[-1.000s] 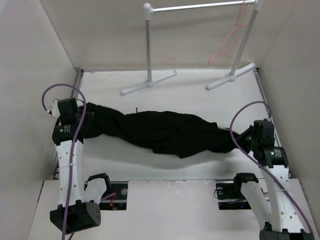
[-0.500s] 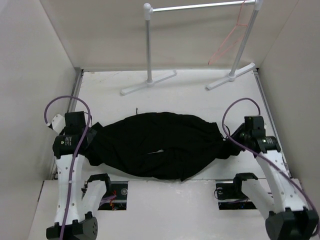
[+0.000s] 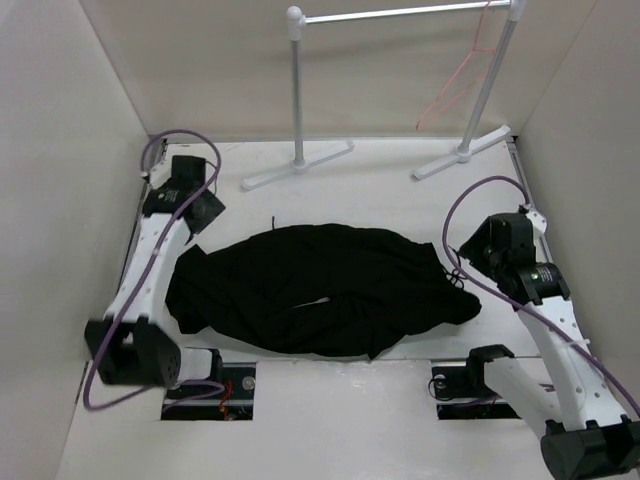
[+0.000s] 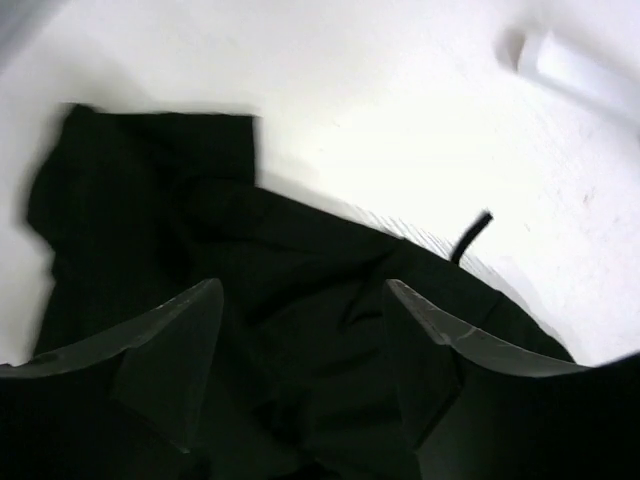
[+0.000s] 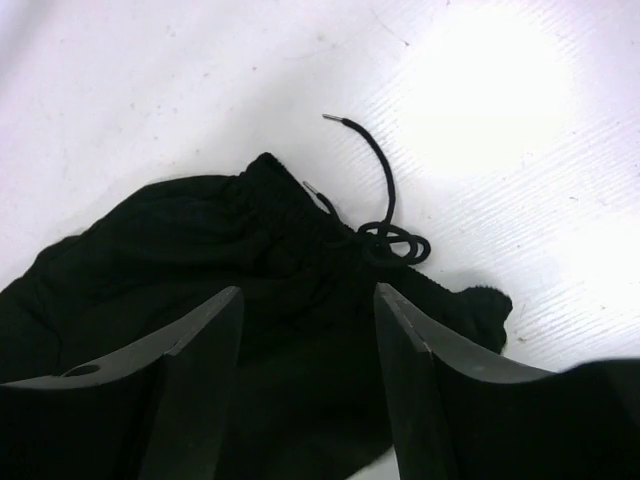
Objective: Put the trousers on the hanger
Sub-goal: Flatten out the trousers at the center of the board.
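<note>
Trousers (image 3: 320,290) bunched in heap on table (image 3: 390,195). Left claw (image 4: 302,290), right claw (image 5: 309,290) both wide, empty, over cloth. Hanger (image 3: 455,85) well apart, on rack (image 3: 400,14). Risk: grab catches crumpled layers or drawstring (image 5: 393,243) alone; legs tangle.

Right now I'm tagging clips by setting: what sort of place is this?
Likely a robot test cell: plain panel walls box in a white table holding a clothes rack and black trousers.

The left claw (image 4: 300,300) and the right claw (image 5: 308,300) both hang with jaws spread apart.
</note>
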Controlling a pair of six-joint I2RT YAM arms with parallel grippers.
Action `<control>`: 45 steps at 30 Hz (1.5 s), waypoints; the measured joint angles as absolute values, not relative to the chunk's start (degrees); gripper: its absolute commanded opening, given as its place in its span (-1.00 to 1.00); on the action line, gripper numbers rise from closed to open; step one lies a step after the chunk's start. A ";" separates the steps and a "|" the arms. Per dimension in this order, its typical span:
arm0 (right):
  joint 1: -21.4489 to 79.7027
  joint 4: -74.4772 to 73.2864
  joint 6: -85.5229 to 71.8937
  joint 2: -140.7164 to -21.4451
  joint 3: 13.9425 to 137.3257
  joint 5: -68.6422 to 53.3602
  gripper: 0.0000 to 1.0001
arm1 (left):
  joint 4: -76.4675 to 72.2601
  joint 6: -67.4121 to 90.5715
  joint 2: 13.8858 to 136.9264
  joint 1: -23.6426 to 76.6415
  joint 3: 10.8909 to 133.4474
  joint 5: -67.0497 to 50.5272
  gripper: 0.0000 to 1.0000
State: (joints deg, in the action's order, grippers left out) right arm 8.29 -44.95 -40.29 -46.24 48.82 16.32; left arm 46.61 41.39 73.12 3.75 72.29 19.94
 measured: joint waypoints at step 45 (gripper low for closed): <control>-3.16 -16.34 -46.39 -81.89 59.11 2.90 -0.99 | 25.43 47.07 81.12 1.45 59.92 2.13 -0.88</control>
